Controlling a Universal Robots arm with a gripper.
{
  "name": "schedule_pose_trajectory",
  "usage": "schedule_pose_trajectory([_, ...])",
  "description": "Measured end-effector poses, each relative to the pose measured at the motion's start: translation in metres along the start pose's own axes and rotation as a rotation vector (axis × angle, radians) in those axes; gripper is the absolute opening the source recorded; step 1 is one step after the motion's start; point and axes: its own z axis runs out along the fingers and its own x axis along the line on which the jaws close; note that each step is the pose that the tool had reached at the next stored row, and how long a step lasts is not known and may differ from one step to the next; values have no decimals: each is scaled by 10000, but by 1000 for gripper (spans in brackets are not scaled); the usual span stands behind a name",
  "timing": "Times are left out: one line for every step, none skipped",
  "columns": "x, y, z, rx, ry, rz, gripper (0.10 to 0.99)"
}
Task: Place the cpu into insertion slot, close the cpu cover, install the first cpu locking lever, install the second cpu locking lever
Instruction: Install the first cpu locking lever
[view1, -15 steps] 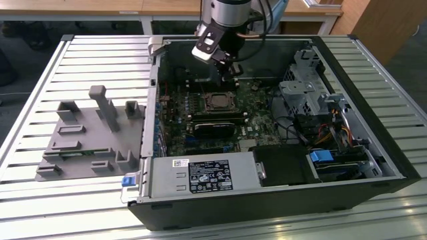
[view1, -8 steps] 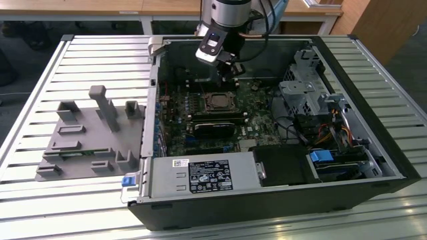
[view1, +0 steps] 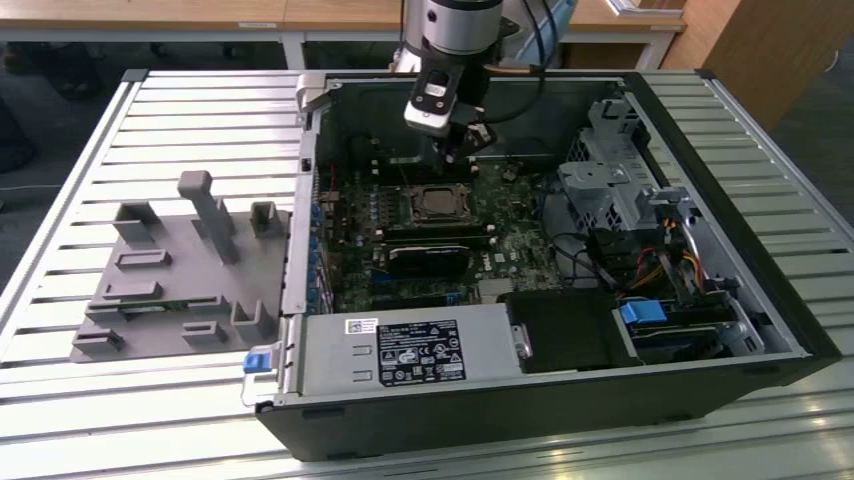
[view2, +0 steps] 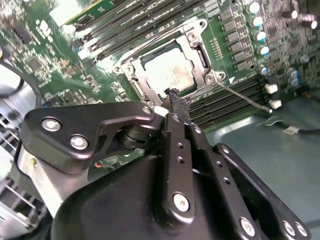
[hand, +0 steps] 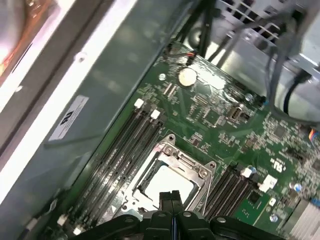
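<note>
The cpu (view2: 170, 70) shows its pale metal top, lying flat in the insertion slot (view1: 438, 202) on the green board. The cpu cover (view2: 199, 46), a silvery frame, lies down around the chip, which shows through its square cut-out. In the first wrist view the cpu (hand: 167, 182) and cover (hand: 189, 162) sit just beyond the fingertips. A thin metal locking lever (view2: 245, 97) sticks out sideways from the socket's corner. My gripper (view2: 175, 97) hangs just above the socket's edge, shut with nothing between its fingers. From outside, the gripper (view1: 467, 140) stands over the back of the board.
Black memory slots (view2: 227, 107) flank the socket. A long black card (view1: 427, 260) lies in front of it. Drive cages and cables (view1: 627, 200) fill the case's right side in the exterior view, a labelled power supply (view1: 407, 350) the front. A grey fixture (view1: 174, 270) sits outside the case.
</note>
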Motion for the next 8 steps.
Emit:
schedule_pose_trajectory([0, 0, 0, 0, 3, -187, 106])
schedule_pose_trajectory([0, 0, 0, -1, 6, -365, 106])
schedule_pose_trajectory([0, 0, 1, -2, 9, -546, 106])
schedule_pose_trajectory([0, 0, 1, -3, 12, -726, 106])
schedule_pose_trajectory([0, 0, 1, -3, 14, -904, 106])
schedule_pose_trajectory([0, 0, 2, -4, 18, -1076, 106])
schedule_pose_trajectory([0, 1, 2, -5, 21, -1257, 106])
schedule_pose_trajectory([-1, 1, 2, -5, 23, -1423, 106])
